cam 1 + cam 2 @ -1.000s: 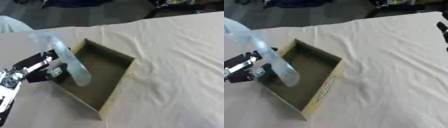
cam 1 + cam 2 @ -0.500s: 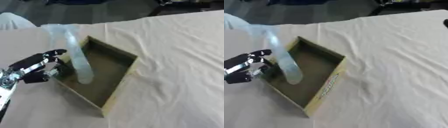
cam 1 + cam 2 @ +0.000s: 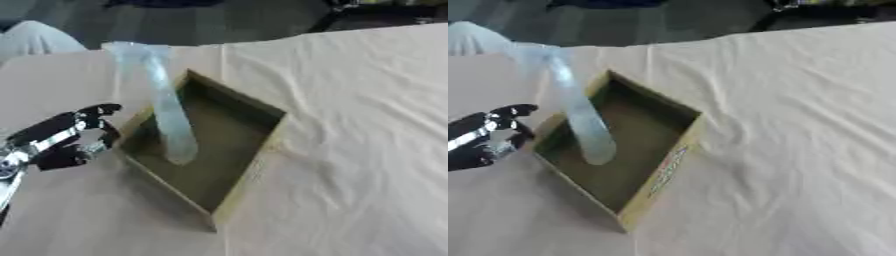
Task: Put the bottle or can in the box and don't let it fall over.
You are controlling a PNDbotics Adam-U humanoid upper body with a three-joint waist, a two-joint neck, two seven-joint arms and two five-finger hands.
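Bottle [image 3: 166, 107]: clear plastic, blurred, base down on the floor of the box [image 3: 254, 170] near its left wall, neck leaning toward the far left, above the rim. Nothing else visible in the box.

Left hand [image 3: 70, 137]: just left of the box, outside its left wall, fingers spread and only slightly bent, holding nothing; apart from the bottle. Right hand: not seen in either view.

Box: open cardboard tray, set corner-on, resting on the beige cloth [image 3: 367, 125] that covers the table.

Change vs 1.0 s ago: hand was open beside the bottle's lower part above the left wall; now drawn clear to the left. Bottle now stands nearer upright, deeper inside.
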